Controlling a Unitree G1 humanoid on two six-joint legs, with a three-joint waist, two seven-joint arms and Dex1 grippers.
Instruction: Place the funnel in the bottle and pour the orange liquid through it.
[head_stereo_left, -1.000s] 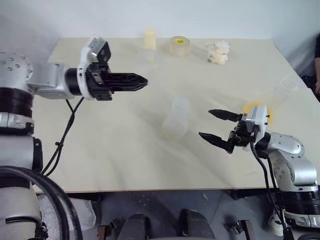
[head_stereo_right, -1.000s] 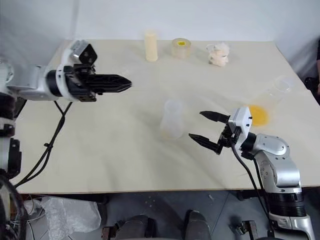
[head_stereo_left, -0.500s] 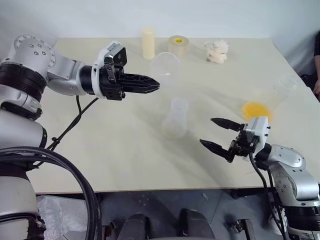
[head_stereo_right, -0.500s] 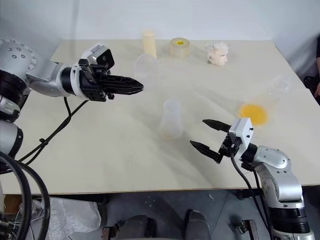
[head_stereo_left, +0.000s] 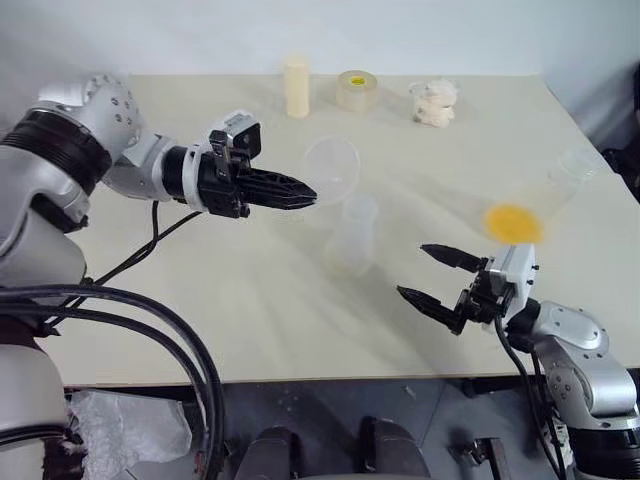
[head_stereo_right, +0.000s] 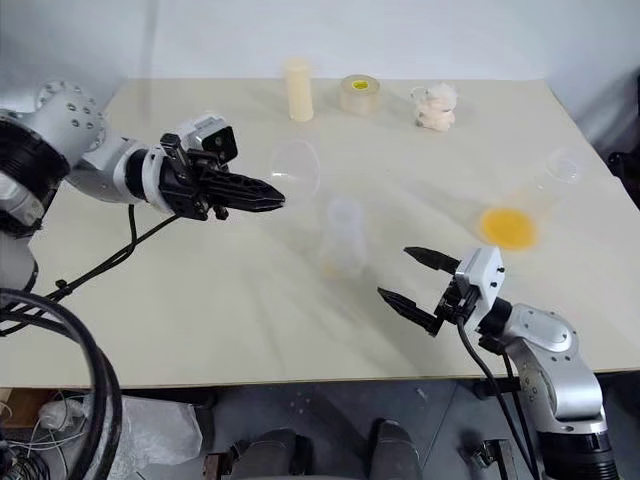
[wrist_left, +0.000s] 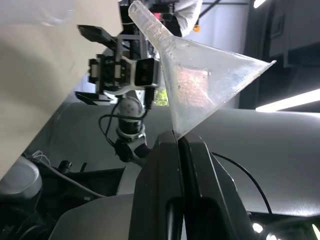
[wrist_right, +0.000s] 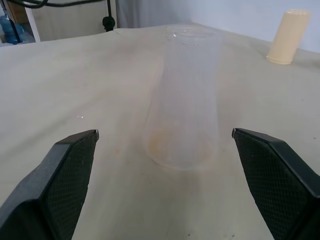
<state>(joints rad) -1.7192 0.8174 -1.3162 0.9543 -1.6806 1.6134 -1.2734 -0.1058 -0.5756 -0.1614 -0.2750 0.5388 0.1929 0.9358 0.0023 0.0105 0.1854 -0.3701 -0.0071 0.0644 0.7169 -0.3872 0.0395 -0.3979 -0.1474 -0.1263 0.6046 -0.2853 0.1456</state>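
My left gripper (head_stereo_left: 306, 194) is shut on the rim of the clear funnel (head_stereo_left: 331, 169), which it holds tilted in the air, just up and left of the bottle's mouth. In the left wrist view the funnel (wrist_left: 200, 85) hangs from the pinched fingertips with its spout pointing away. The frosted bottle (head_stereo_left: 355, 236) stands upright mid-table. My right gripper (head_stereo_left: 412, 270) is open and empty, to the bottle's front right; its wrist view shows the bottle (wrist_right: 185, 95) ahead, beyond the fingers. The orange liquid (head_stereo_left: 512, 220) pools in a clear vessel (head_stereo_left: 572, 168) at the right.
A cream cylinder (head_stereo_left: 297, 87), a yellowish tape roll (head_stereo_left: 357, 90) and a crumpled white lump (head_stereo_left: 435, 102) line the table's far edge. The table's front edge (head_stereo_left: 300, 378) runs just below my right arm.
My left gripper has carried the funnel down and right toward the bottle, rolling the wrist. My right gripper has sunk a little toward the table, still open.
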